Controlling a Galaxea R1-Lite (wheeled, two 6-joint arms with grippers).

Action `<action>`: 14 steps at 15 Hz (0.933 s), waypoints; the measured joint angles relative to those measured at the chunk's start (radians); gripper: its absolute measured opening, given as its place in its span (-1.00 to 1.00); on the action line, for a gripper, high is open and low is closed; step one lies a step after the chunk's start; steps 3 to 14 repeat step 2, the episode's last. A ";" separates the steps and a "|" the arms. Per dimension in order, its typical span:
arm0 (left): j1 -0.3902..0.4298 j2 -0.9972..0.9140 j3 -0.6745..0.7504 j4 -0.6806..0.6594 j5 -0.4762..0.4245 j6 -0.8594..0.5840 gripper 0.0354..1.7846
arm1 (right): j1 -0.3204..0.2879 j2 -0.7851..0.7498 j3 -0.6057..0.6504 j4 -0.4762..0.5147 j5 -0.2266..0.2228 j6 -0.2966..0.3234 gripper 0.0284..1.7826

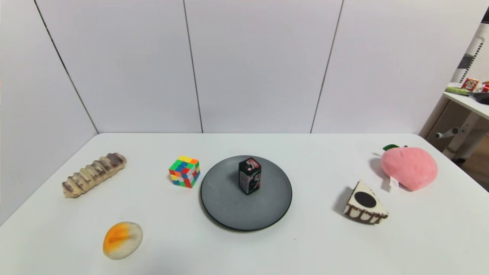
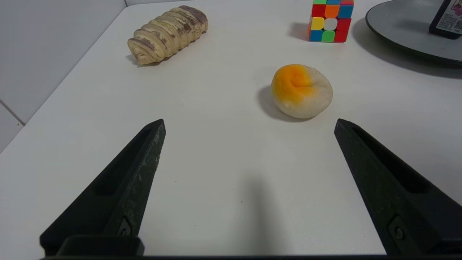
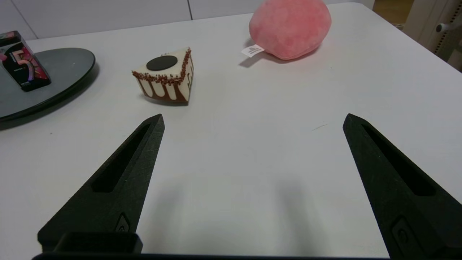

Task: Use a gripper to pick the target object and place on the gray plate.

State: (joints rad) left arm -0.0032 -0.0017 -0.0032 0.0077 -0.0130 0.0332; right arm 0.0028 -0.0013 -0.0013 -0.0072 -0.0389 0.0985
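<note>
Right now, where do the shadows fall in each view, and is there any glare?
Head view: the white cake wedge shadows toward the robot's left, no glare. Left wrist view: a soft streak below the open left claw. Right wrist view: two faint patches beneath the open right claw.

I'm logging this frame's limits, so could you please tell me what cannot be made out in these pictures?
- Box on the plate: label text too small in the head view; cut off by the edge in the left wrist view.
- Both arms: outside the head view. Only the open left gripper and right gripper fingers show, in their own wrist views.
- Side table items: cut off by the edge, too small.
</note>
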 joint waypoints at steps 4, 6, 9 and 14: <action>0.000 0.000 0.000 0.000 0.000 0.000 0.89 | 0.000 0.000 0.000 0.001 -0.001 -0.001 0.92; 0.000 0.000 0.000 0.000 0.000 0.000 0.89 | 0.000 0.000 0.000 0.001 -0.001 -0.001 0.92; 0.000 0.000 0.000 0.000 0.000 0.000 0.89 | 0.000 0.000 0.000 0.001 -0.001 -0.001 0.92; 0.000 0.000 0.000 0.000 0.000 0.000 0.89 | 0.000 0.000 0.000 0.001 -0.001 -0.001 0.92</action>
